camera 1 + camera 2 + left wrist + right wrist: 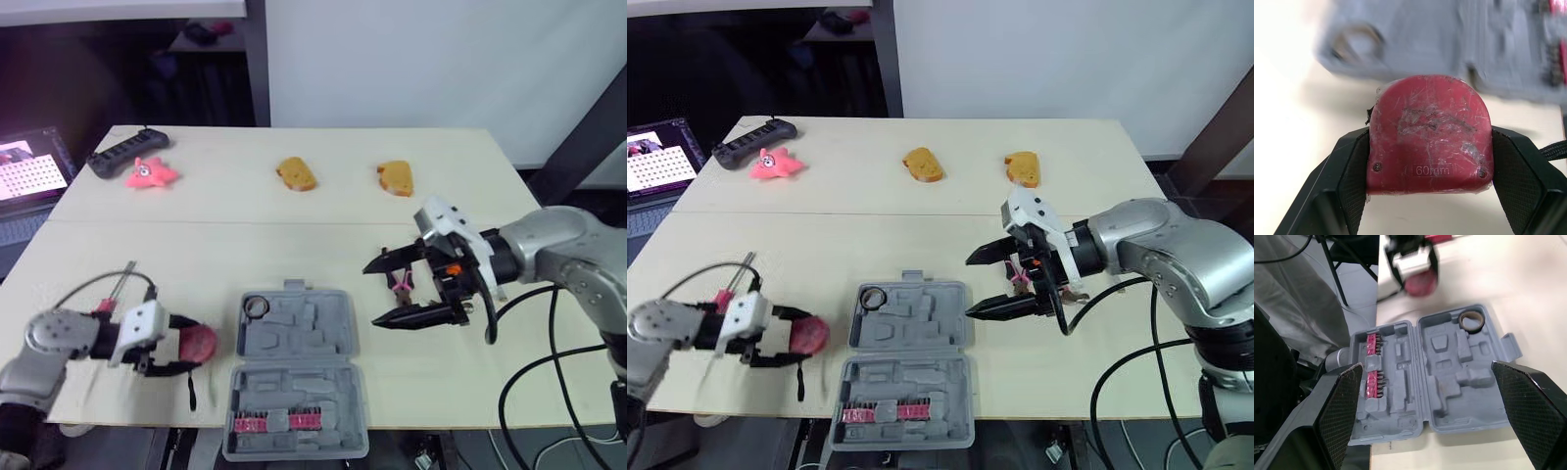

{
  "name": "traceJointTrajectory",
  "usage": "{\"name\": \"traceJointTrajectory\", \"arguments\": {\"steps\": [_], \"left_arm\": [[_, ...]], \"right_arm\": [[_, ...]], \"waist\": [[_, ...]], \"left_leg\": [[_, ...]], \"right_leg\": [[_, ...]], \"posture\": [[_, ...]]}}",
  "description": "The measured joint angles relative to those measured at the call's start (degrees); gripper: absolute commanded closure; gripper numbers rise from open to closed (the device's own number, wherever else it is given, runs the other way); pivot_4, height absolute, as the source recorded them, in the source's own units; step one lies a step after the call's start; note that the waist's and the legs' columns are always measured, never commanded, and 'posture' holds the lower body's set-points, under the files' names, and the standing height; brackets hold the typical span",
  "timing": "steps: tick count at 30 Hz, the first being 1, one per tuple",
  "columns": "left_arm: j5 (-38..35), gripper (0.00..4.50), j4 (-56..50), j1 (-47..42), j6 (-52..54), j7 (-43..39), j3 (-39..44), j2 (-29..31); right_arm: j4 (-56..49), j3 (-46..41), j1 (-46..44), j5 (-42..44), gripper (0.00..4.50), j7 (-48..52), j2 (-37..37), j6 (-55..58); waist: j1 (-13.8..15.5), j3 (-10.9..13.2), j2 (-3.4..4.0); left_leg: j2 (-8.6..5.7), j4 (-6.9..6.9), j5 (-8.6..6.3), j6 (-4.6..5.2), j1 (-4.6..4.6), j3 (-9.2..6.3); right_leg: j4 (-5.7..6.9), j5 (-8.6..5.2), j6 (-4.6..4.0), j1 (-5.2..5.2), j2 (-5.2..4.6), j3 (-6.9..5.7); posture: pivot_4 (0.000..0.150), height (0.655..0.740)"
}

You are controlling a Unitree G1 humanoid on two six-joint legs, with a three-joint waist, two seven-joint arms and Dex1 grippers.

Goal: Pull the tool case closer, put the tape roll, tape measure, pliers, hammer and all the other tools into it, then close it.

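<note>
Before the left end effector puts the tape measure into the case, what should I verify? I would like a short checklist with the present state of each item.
1. Tool case lies open, lid flat: ok.
2. Tape measure is clamped between both fingers of the left end effector: ok.
3. Tape roll sits in its corner pocket, out of the way: ok.
4. Which moulded pocket fits the tape measure: cannot tell.
5. Right end effector is open and beside the case, over the pliers, not above the pockets: ok.
</note>
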Motion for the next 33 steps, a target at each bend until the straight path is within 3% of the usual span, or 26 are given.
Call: {"name": "traceJointTrajectory", "arguments": {"steps": [7, 12, 16, 19, 21, 26, 32, 33], "left_arm": [[-3.86, 1.51, -11.05, -15.85, 18.41, 0.97, -5.39, -3.56], [-3.54, 1.51, -12.59, -22.30, 21.97, 0.79, -10.06, -7.95], [-2.32, 1.51, -12.81, -26.49, 22.09, 0.94, -14.01, -12.95], [-1.37, 1.51, -12.82, -26.80, 21.73, 1.03, -16.25, -15.57], [-0.26, 1.51, -12.75, -26.75, 20.86, 0.99, -17.35, -16.22], [1.94, 1.51, -14.05, -25.82, 18.90, 1.86, -18.91, -17.98], [2.64, 1.51, -15.86, -24.85, 19.16, 2.82, -19.02, -18.16], [2.64, 1.51, -16.19, -24.41, 19.20, 2.92, -19.03, -18.16]], "right_arm": [[-4.60, -2.56, 7.17, -2.64, 0.00, -7.22, 0.12, -1.97], [-6.16, -9.14, 12.19, 1.32, 0.00, -18.74, 7.19, 3.95], [-2.29, -15.23, 10.95, 16.08, 0.00, -30.05, 14.90, 26.44], [4.87, -16.74, 9.58, 29.27, 0.00, -37.20, 18.30, 32.72], [10.41, -16.36, 9.60, 37.79, 0.00, -43.92, 19.04, 32.17], [21.07, -5.39, 12.22, 62.08, 0.00, -64.77, 18.20, 19.18], [21.61, -2.55, 12.40, 65.47, 0.00, -70.01, 20.49, 14.52], [21.62, -2.50, 12.39, 65.49, 0.27, -70.18, 21.52, 14.12]], "waist": [[0.14, 0.00, -0.01], [-0.36, -0.01, -0.03], [-0.45, -0.02, -0.02], [-0.57, -0.02, -0.02], [-0.58, -0.02, -0.03], [-0.65, -0.01, -0.05], [-0.65, -0.01, -0.04], [-0.65, -0.01, -0.04]], "left_leg": [[-0.01, 0.00, 0.00, 0.00, 0.00, -0.08], [0.00, 0.02, 0.02, 0.00, 0.01, -0.32], [0.00, 0.13, 0.05, -0.06, 0.01, -0.36], [0.00, 0.11, 0.05, -0.04, 0.02, -0.39], [0.00, 0.10, 0.04, -0.03, 0.02, -0.40], [0.00, 0.10, 0.03, -0.01, -0.01, -0.41], [0.01, 0.10, 0.03, -0.01, 0.00, -0.46], [0.01, 0.09, 0.03, -0.01, -0.01, -0.46]], "right_leg": [[0.00, 0.10, 0.21, 0.02, 0.08, -0.01], [0.05, 0.16, 0.27, 0.11, 0.26, -0.02], [0.10, 0.18, 0.28, 0.18, 0.26, -0.01], [0.11, 0.18, 0.28, 0.18, 0.28, -0.03], [0.10, 0.18, 0.28, 0.19, 0.28, -0.03], [0.09, 0.17, 0.30, 0.22, 0.28, -0.02], [0.09, 0.18, 0.32, 0.22, 0.28, -0.05], [0.09, 0.18, 0.32, 0.22, 0.28, -0.05]], "posture": [[0.150, 0.7129], [0.150, 0.7129], [0.150, 0.7129], [0.150, 0.7129], [0.150, 0.7129], [0.150, 0.7129], [0.150, 0.7129], [0.150, 0.7129]]}}
